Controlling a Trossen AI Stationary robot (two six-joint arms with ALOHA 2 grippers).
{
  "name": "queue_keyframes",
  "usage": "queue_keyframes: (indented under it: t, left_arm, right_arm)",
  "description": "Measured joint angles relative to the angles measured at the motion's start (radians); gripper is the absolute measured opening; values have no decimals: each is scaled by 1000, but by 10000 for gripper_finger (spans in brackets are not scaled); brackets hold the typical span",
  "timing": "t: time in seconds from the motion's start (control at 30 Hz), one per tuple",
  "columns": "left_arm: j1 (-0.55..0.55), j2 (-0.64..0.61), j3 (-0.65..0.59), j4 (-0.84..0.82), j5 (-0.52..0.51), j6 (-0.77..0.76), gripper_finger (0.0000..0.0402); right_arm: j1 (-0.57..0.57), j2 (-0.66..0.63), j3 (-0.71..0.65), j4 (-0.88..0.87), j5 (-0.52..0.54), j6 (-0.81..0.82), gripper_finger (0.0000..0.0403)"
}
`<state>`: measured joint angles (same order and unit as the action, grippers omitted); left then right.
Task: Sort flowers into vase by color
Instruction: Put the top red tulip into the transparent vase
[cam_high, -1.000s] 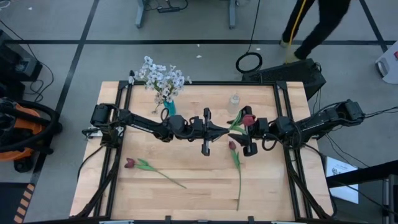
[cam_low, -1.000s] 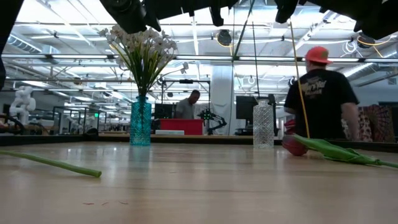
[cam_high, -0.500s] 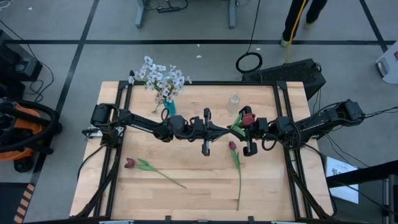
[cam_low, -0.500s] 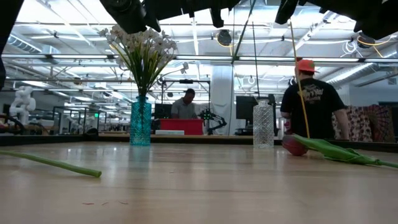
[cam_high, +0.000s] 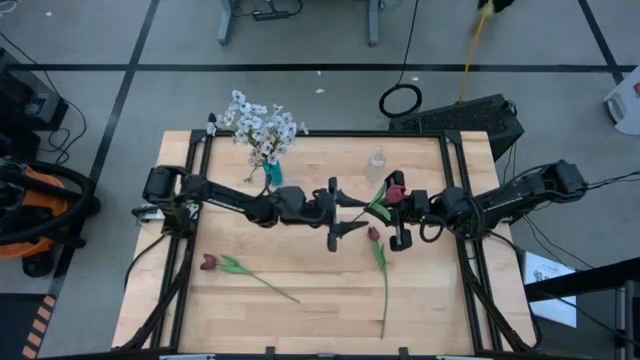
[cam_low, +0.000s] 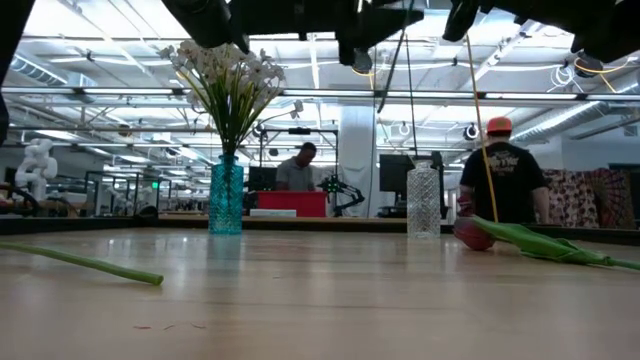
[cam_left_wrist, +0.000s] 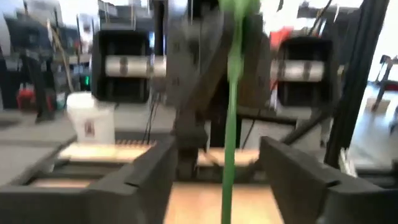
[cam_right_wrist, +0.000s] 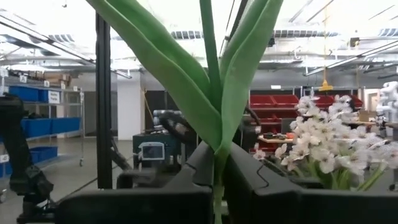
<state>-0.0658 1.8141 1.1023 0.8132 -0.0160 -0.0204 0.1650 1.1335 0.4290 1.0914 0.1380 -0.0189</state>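
White flowers (cam_high: 258, 126) all stand together in the blue vase (cam_high: 272, 175) at the far left of the table (cam_high: 300, 260). The clear vase (cam_high: 377, 161), far and right of centre, shows nothing in it. One red tulip (cam_high: 397, 192) is held above the table just near of the clear vase: the right pincer (cam_right_wrist: 214, 180) is pressed together on its stem, leaves rising between the fingers. The left pincer (cam_left_wrist: 214, 168) is at mid-table with its fingers spread and the green stem hanging between them. Two more tulips lie flat on the table: one (cam_high: 209, 262) near left, the other (cam_high: 373, 235) right of centre, its stem running toward the near edge.
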Motion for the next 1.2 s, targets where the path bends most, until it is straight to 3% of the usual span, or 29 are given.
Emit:
queue_keyframes:
  t: [0.17,0.37,0.57,0.83,0.93,1.2]
  left_arm:
    - [-3,-66,0,-204,-24,0,291]
    - [-15,-149,0,-394,-93,0,299]
    - [-17,-175,0,-539,-97,-1,299]
    - [-16,-177,0,-683,-97,-143,299]
    - [-20,-177,0,-708,-98,-156,296]
    - [-54,-177,0,-755,-98,-147,267]
  right_arm:
    - [-1,-83,0,-100,71,-4,5]
    - [-2,-199,0,-167,117,-20,5]
    - [-10,-278,45,-256,289,-79,5]
    - [-74,-236,343,-690,346,-174,4]
    - [-103,-207,421,-779,362,-222,4]
    - [-243,-195,480,-921,361,-226,4]
